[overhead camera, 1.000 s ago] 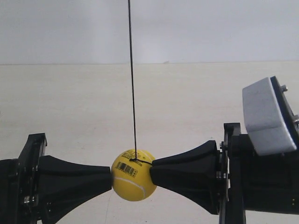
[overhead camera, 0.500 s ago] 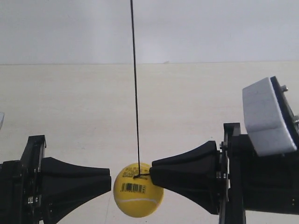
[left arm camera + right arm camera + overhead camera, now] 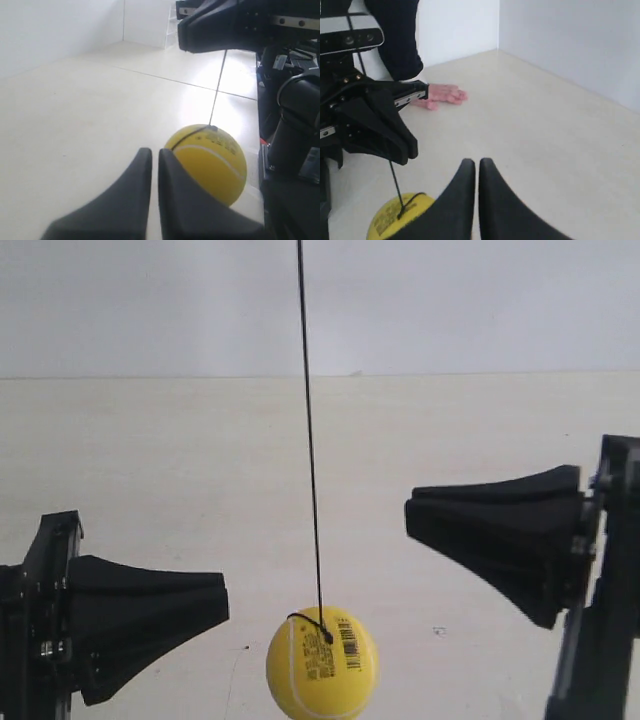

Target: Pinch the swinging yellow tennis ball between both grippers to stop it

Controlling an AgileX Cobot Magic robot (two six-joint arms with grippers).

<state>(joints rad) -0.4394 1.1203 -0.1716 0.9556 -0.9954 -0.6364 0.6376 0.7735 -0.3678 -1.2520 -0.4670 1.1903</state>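
Note:
The yellow tennis ball [image 3: 322, 662] hangs free on its black string [image 3: 310, 440], low in the exterior view, with the barcode sticker facing the camera. Neither gripper touches it. The gripper of the arm at the exterior view's left [image 3: 222, 602] points at it from a little above, a short gap away. The gripper of the arm at the exterior view's right [image 3: 412, 517] is higher and farther off. In the left wrist view, my left gripper [image 3: 155, 150] is shut on nothing, with the ball [image 3: 215, 160] just beside one finger. My right gripper [image 3: 477, 161] is also shut and empty, the ball [image 3: 395, 220] off to one side.
A pale floor [image 3: 150, 460] meets a white wall behind. A person in dark clothes [image 3: 395, 35] is near a pink cloth behind the opposite arm. The other arm's black frame and cables [image 3: 295, 125] stand close beside the ball.
The ball was pinched between both fingertips a second ago. Both grippers have drawn apart, the one at the exterior view's right rising, and the ball has dropped lower and drifted right.

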